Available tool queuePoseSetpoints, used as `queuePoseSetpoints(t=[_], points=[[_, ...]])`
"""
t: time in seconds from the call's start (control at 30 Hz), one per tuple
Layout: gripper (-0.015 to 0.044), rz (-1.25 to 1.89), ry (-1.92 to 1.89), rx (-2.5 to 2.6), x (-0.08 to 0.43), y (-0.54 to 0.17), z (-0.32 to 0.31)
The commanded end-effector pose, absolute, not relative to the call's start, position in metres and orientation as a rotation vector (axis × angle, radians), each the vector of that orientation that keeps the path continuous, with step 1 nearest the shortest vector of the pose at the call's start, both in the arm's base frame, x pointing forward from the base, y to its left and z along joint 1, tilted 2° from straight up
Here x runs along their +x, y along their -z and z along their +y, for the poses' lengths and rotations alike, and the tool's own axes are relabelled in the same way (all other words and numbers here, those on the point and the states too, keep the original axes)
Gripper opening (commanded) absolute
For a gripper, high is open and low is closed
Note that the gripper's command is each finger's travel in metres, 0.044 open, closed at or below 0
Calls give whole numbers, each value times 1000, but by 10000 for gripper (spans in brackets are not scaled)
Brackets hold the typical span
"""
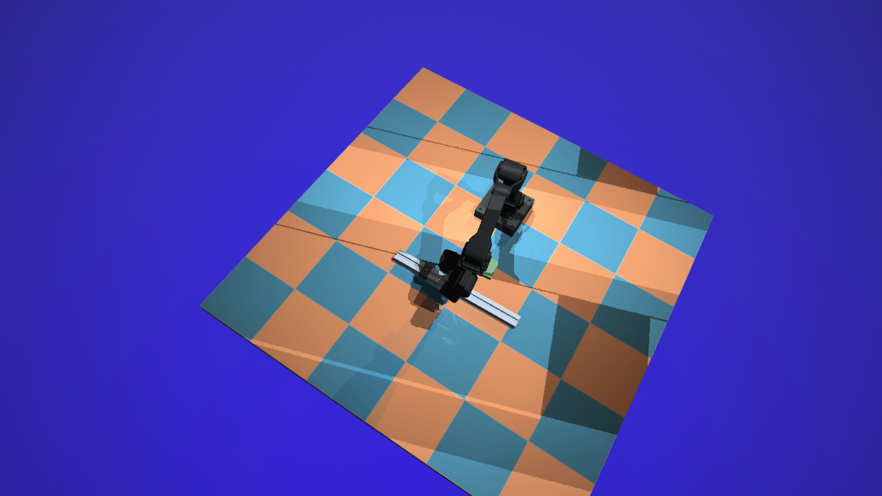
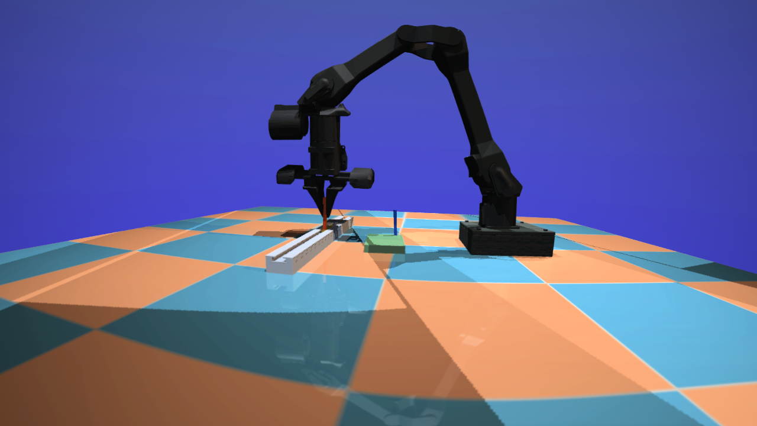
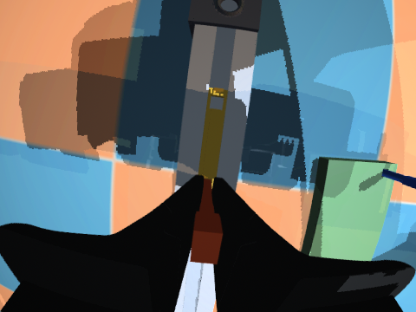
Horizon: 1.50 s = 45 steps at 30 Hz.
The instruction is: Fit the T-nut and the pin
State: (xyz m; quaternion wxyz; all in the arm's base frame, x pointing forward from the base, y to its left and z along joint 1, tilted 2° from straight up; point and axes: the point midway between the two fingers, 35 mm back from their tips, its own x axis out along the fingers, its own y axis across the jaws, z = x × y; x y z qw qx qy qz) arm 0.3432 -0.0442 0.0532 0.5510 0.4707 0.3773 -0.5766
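Checkered tbl (image 1: 468,364) (image 2: 476,328) (image 3: 56,191) carries rail (image 1: 493,308) (image 2: 280,264) (image 3: 249,93), grn tray (image 1: 491,267) (image 2: 382,244) (image 3: 347,221), arm base (image 1: 480,210) (image 2: 537,243).

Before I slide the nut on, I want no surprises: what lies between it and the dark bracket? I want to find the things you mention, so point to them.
Only bare slotted rail (image 3: 203,56), partly shaded, between the brass nut (image 3: 211,130) and the bracket (image 3: 223,18), in the wrist view.

- Your 1 black arm (image 1: 491,215) (image 2: 365,58) bends up high, then down.
- Your gripper (image 2: 327,216) (image 3: 207,184) points down.
- Its 2 fingers (image 2: 332,202) are pinched almost together.
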Motion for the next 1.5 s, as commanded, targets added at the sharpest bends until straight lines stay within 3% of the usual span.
queuePoseSetpoints(t=[0.0, 1.47], points=[[-150, 894, 1364, 1107, 342, -53, -52], [-150, 890, 1365, 1103, 336, -54, -106]])
